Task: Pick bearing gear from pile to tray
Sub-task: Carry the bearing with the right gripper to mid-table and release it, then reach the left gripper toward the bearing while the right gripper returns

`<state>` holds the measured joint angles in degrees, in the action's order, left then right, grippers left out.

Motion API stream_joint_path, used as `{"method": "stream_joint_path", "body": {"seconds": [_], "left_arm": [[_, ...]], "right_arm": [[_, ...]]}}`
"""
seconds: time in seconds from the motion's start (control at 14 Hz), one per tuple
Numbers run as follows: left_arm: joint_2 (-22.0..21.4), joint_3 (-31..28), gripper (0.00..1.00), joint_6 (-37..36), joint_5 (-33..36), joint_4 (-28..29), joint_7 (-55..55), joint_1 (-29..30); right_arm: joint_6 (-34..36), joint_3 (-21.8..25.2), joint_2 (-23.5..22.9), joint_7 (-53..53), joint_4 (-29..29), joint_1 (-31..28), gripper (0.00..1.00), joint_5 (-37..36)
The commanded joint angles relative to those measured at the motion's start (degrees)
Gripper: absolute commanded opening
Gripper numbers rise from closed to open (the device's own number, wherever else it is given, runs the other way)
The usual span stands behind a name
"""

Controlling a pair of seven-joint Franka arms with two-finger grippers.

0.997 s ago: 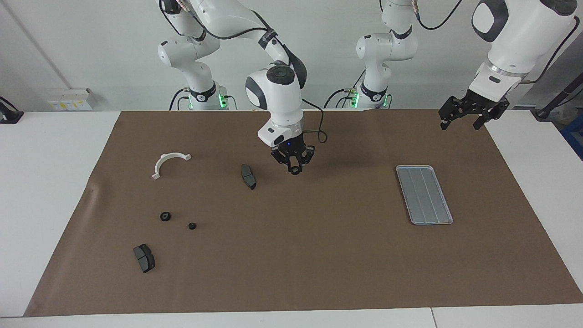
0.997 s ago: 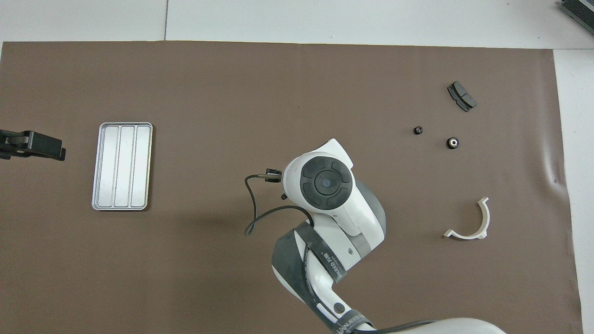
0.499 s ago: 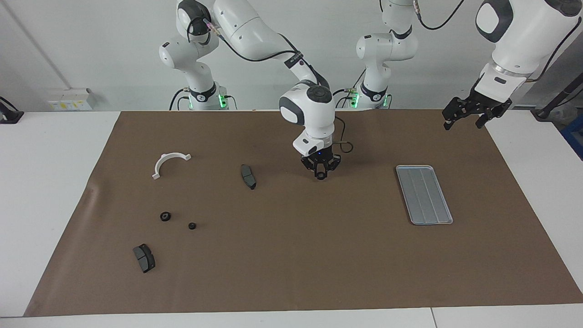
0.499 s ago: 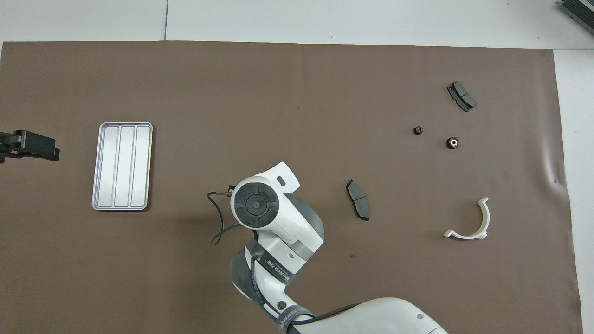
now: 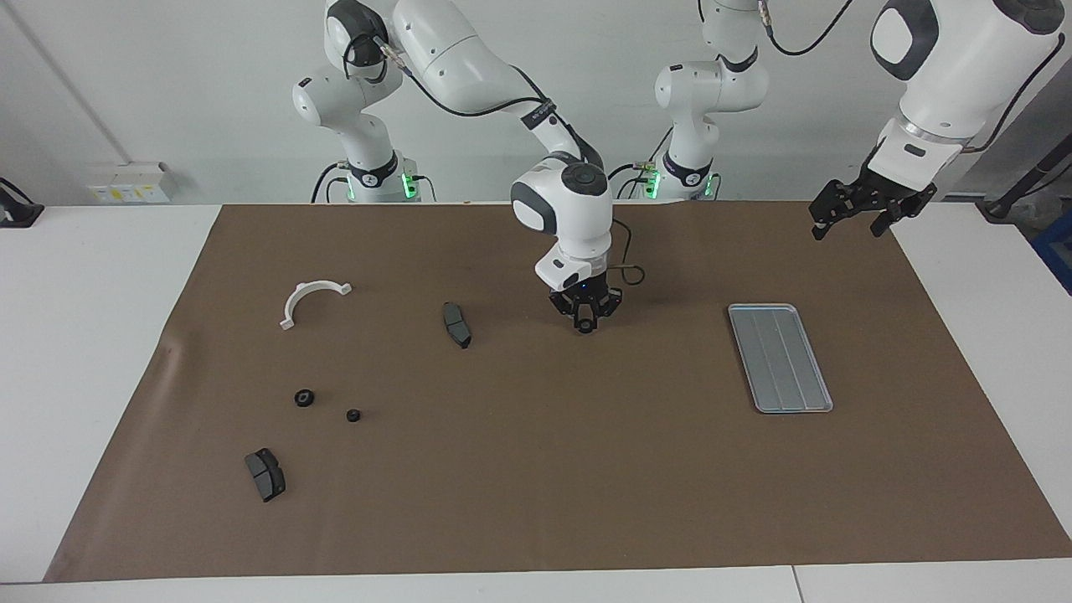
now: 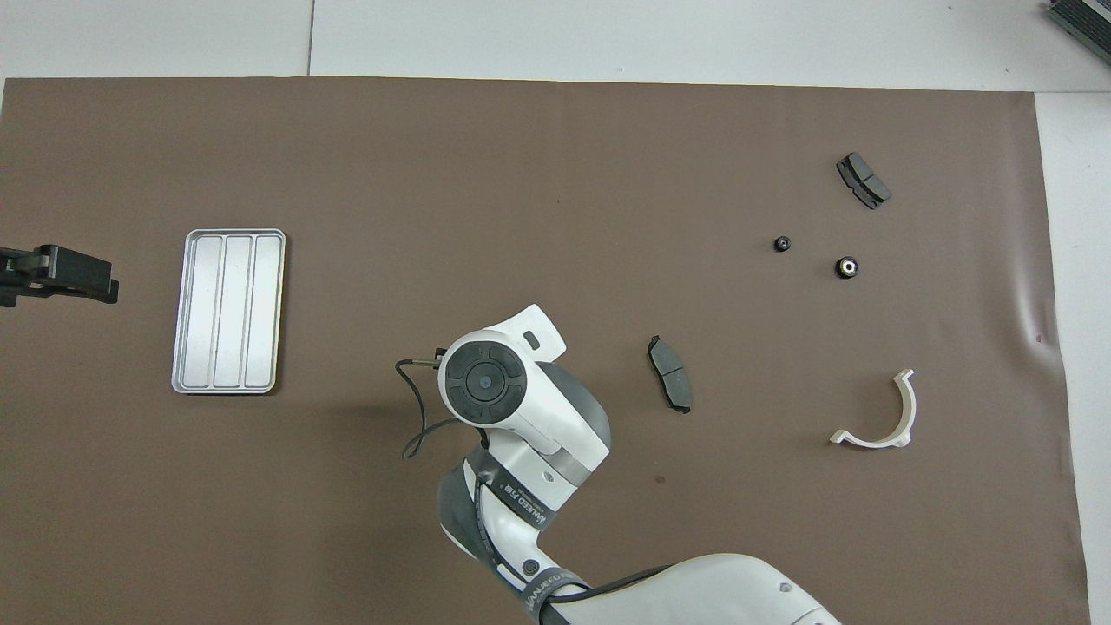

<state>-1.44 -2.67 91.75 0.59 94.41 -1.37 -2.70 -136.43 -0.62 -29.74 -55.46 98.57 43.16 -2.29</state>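
Right end effector (image 5: 585, 326) well apart from tray (image 5: 780, 358)

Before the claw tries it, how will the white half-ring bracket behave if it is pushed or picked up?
The white half-ring bracket lies flat on the brown mat, so it will probably slide or pivot, not roll. It looks like thin rigid plastic, likely light. Its narrow curved band offers little to pinch, so it may twist in a grip.

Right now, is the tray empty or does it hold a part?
Empty: the tray shows only bare grooves in both views.
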Motion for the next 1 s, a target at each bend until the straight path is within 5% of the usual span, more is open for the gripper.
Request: {"method": "stream_joint_path", "body": {"seconds": [0.0, 0.36, 0.64, 0.93], "left_arm": [[-1.82, 0.03, 1.0, 1.41, -0.68, 2.27, 1.89, -0.64], [0.55, 0.47, 1.0, 5.54, -2.09, 2.18, 13.65, -7.21], [6.26, 0.47, 1.0, 11.42, -2.35, 1.22, 26.5, -16.97], [12.59, 0.39, 1.0, 21.17, -2.26, 2.7, 33.97, -23.22]], "right_arm": [[-1.65, 0.09, 0.64, -0.35, 1.02, -0.35, 1.0, -2.27], [4.22, 0.53, 8.19, 1.75, 1.54, -5.43, 1.0, -3.6], [11.17, 0.44, 13.47, 17.45, 2.07, -16.14, 1.0, -3.42], [12.77, 0.27, 13.92, 35.55, 2.24, -26.78, 1.0, -2.1]]}}
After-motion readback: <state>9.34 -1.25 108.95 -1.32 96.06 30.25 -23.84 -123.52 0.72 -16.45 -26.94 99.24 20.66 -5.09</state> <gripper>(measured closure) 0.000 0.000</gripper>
